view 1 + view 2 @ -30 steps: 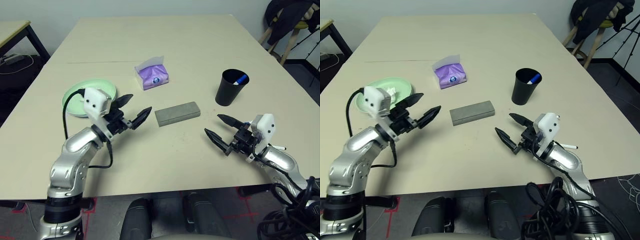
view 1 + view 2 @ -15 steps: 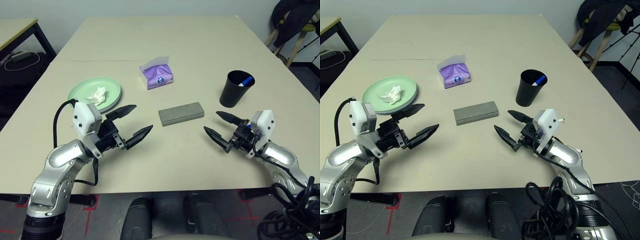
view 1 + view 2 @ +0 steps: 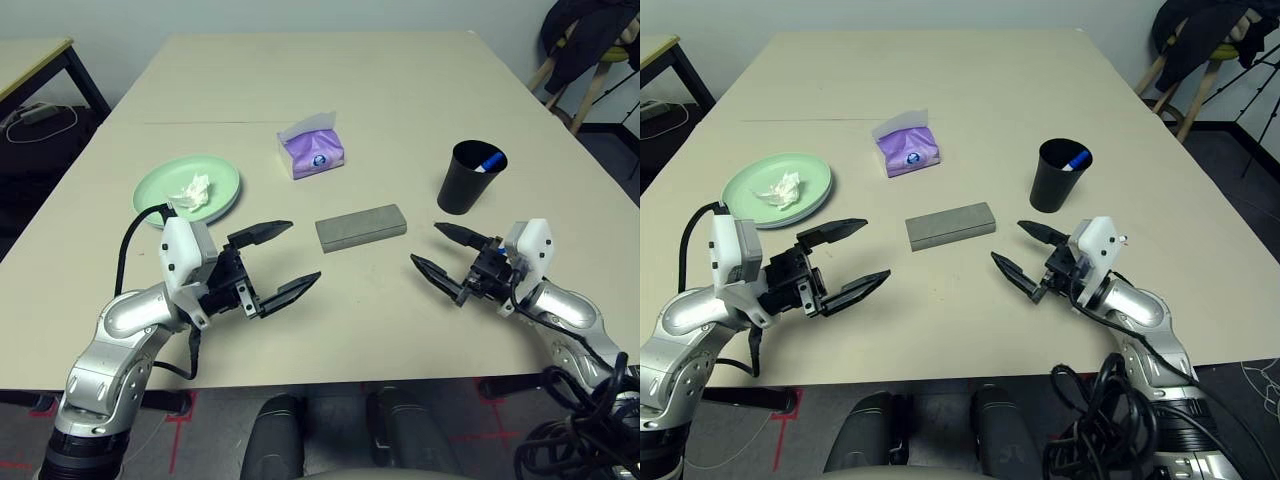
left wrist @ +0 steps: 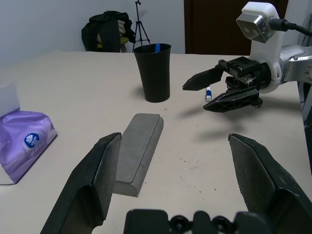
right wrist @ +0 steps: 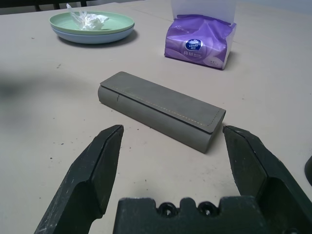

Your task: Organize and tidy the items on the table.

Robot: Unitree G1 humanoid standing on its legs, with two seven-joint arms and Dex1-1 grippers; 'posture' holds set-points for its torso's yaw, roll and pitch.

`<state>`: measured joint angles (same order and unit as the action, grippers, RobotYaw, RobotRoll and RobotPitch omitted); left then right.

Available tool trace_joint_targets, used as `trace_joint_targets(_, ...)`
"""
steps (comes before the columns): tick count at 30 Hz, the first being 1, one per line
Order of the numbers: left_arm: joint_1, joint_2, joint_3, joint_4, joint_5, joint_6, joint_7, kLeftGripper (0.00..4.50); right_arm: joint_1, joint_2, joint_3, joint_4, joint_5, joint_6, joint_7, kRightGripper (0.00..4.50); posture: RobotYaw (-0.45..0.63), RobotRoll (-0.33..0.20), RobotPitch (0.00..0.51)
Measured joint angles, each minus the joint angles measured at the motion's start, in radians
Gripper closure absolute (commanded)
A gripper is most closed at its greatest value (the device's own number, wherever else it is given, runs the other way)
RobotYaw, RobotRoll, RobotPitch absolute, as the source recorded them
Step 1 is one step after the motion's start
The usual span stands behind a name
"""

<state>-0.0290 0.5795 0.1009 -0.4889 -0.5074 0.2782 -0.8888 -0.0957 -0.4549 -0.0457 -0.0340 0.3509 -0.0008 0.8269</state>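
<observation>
With both end effectors spread empty, bare table surrounds the closed, seemingly untouched glasses case.

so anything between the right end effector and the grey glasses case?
Nothing visible. The right end effector stands open above bare table, with the grey glasses case lying closed ahead of it. The black cup stands off to the side, clear of that line.

Office or lab room: large pale beige table, black-legged side desk, camera tripod, floor cables.
</observation>
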Motion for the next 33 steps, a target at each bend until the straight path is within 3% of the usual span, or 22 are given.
trace_joint_targets(17,-0.029,0.0,-0.017,0.039,0.018,-0.002,0.011,0.05,-0.001,-0.032,-0.005,-0.019,0.002,0.002,0.008,0.0,-0.01,0.0,0.103)
trace_joint_targets(23,-0.038,0.0,-0.026,0.069,0.02,-0.003,0.011,0.05,-0.031,-0.184,-0.025,-0.082,0.018,0.059,0.075,0.0,-0.02,0.0,0.107)
trace_joint_targets(27,-0.045,-0.007,-0.038,0.074,0.022,-0.007,0.014,0.05,-0.104,-0.357,-0.041,-0.091,0.045,0.195,0.161,0.0,-0.02,0.0,0.107)
trace_joint_targets(33,-0.064,-0.014,-0.044,0.076,0.021,-0.008,0.022,0.05,-0.215,-0.476,-0.051,-0.085,0.056,0.305,0.226,0.0,-0.03,0.0,0.111)
